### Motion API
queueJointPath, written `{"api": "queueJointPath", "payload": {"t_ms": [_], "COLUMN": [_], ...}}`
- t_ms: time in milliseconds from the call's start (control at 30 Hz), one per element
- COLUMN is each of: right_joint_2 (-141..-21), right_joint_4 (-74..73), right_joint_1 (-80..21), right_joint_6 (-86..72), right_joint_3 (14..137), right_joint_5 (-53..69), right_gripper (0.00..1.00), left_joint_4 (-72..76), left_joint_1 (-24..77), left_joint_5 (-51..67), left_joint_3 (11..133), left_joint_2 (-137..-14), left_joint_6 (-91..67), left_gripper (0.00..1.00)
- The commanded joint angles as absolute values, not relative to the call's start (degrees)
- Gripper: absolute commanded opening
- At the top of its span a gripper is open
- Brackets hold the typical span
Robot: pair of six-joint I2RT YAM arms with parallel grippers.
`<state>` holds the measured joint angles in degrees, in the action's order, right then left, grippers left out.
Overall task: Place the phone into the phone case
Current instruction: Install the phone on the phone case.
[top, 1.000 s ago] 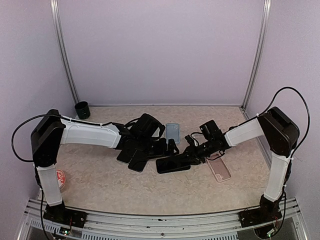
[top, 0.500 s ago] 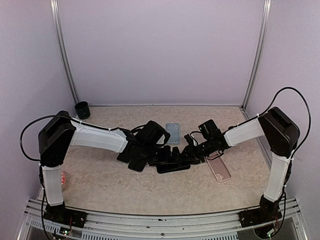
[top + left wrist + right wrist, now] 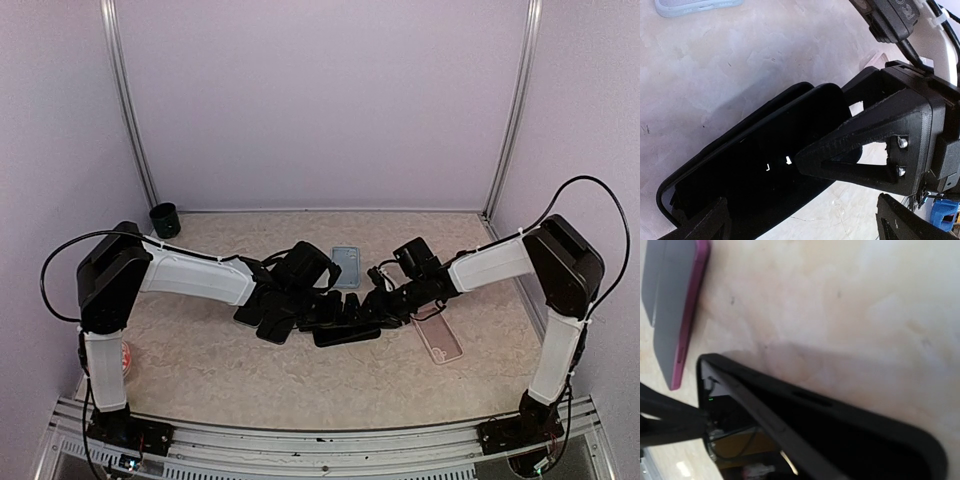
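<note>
Two black slabs lie stacked at the middle of the tabletop point(image 3: 300, 385). The phone point(image 3: 750, 170) is glossy, flat and round-cornered, and it lies on the matte phone case point(image 3: 765, 107) with their edges not lined up (how far it is seated I cannot tell). The left fingers point(image 3: 705, 222) stand spread wide by the phone's left end, holding nothing. The right fingers point(image 3: 865, 150), angular ribbed plastic with two screws, lie over the phone's right end; whether they pinch it is unclear. The tabletop has a beige marbled stone pattern. A translucent pink case point(image 3: 438, 338) lies just right of the pair.
</note>
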<state>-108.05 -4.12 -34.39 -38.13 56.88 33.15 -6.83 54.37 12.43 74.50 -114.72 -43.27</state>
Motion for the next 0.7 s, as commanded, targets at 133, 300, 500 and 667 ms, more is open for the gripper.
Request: {"api": "queueJointPath", "payload": {"t_ms": [133,300,500,667], "right_joint_2": [-108.1,-107.5,-107.3,-107.7], "right_joint_4": [-15.3,-15.8,-16.6,-16.6], "right_joint_1": [-34.5,-34.4,-34.3,-33.8], "right_joint_6": [-36.2,-36.0,-35.3,-35.1], "right_joint_3": [55.3,55.2,55.1,54.8], "right_joint_5": [24.1,23.7,22.6,22.3], "right_gripper": [0.43,0.43,0.43,0.43], "left_joint_4": [-6.8,-6.9,-7.1,-7.2], "left_joint_1": [54.6,54.5,54.5,54.6], "left_joint_5": [12.5,12.6,12.4,12.0], "left_joint_3": [73.3,73.2,73.1,73.0], "left_joint_2": [-116.4,-116.5,-116.7,-116.8], "left_joint_6": [-43.4,-43.5,-43.3,-43.2], "left_gripper": [0.99,0.99,0.99,0.99]}}
